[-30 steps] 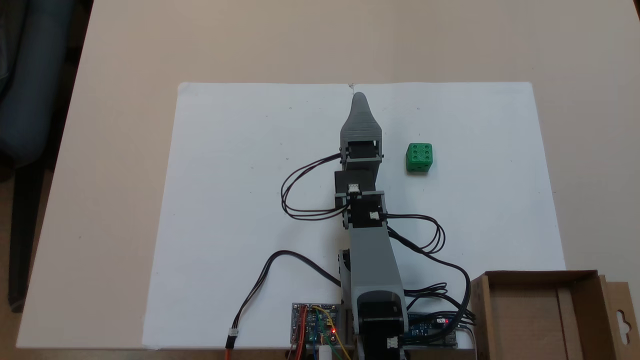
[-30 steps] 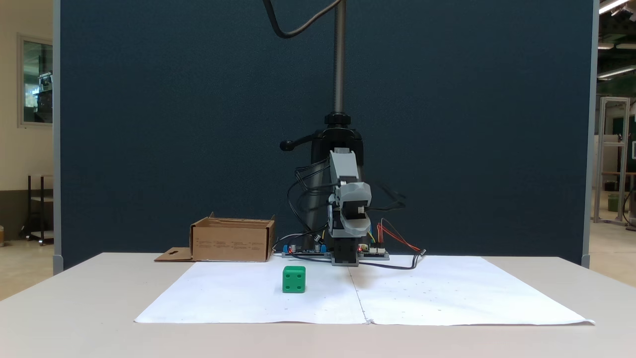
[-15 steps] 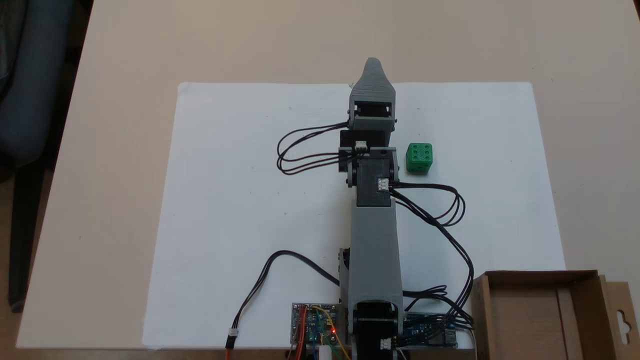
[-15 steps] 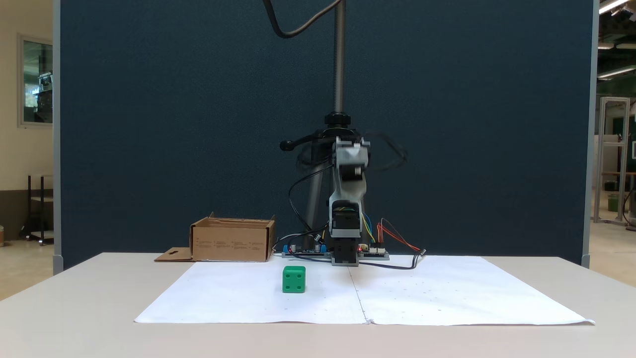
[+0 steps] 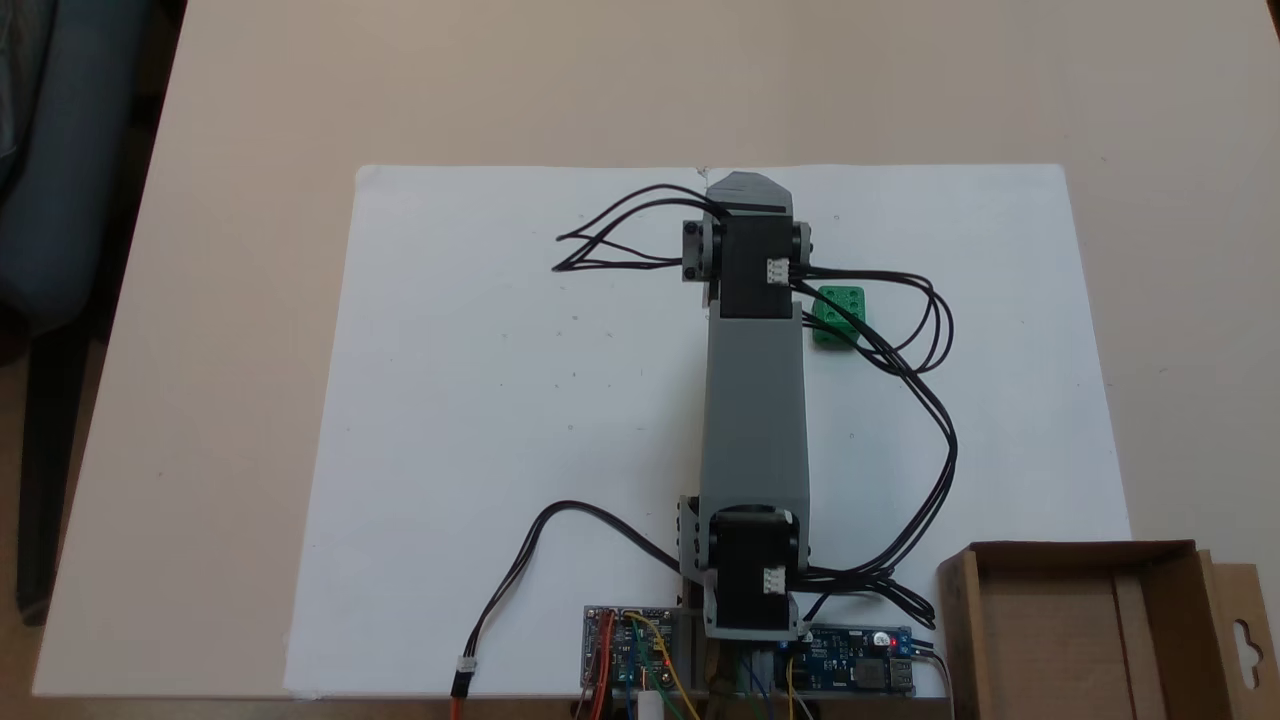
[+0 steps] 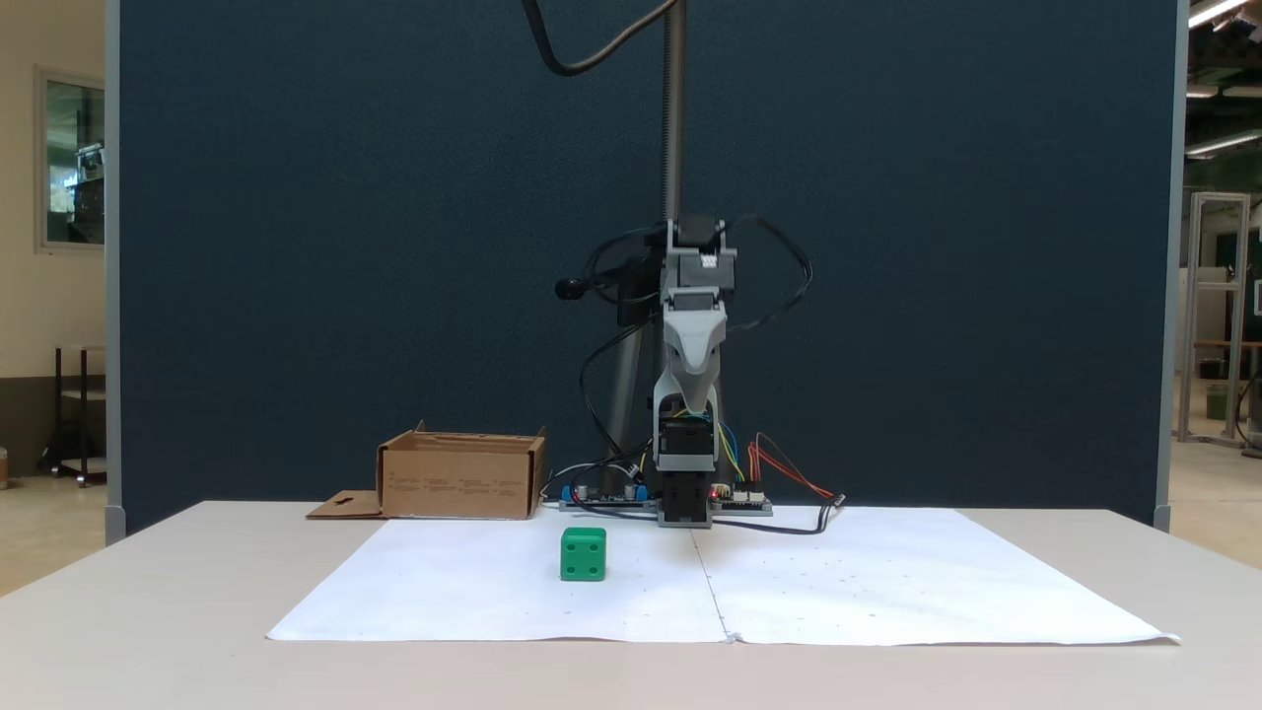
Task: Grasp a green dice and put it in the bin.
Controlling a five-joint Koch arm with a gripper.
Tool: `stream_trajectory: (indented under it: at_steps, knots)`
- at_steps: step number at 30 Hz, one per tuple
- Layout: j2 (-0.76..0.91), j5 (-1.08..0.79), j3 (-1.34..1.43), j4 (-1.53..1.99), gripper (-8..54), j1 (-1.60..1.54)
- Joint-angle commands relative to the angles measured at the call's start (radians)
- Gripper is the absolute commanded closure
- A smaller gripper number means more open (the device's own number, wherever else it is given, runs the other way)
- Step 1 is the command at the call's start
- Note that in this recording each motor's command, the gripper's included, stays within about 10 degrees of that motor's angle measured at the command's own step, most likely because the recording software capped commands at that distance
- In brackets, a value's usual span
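Gripper (image 6: 696, 399) hangs high above the paper (image 6: 887, 582), pointing down; jaws overlap, can't tell if parted or closed. Dice (image 6: 584, 553) sits on the paper, partly behind cables from above (image 5: 838, 315). Bin (image 6: 461, 478) well apart, near the arm's base.

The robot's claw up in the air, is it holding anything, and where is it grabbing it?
Nothing is held. The gripper hangs high above the paper, pointing down, while the green dice sits alone on the sheet, well apart from it.

One fixed view looks straight down; the other faces the arm (image 6: 690, 394) across the table (image 6: 197, 611).
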Motion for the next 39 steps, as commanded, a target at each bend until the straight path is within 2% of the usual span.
stream_trajectory:
  at_steps: [1,5,18,25,39]
  knots:
    - [-0.005,-0.138,-0.035,0.165,-1.4,0.029]
    - [-0.017,-0.198,-0.057,0.341,-1.5,0.077]
    - [-0.084,-0.451,-0.094,0.304,-2.5,0.272]
    - [-0.141,-0.459,-0.149,0.305,-2.6,0.388]
    - [-0.37,-0.476,-0.313,0.302,-2.6,0.518]
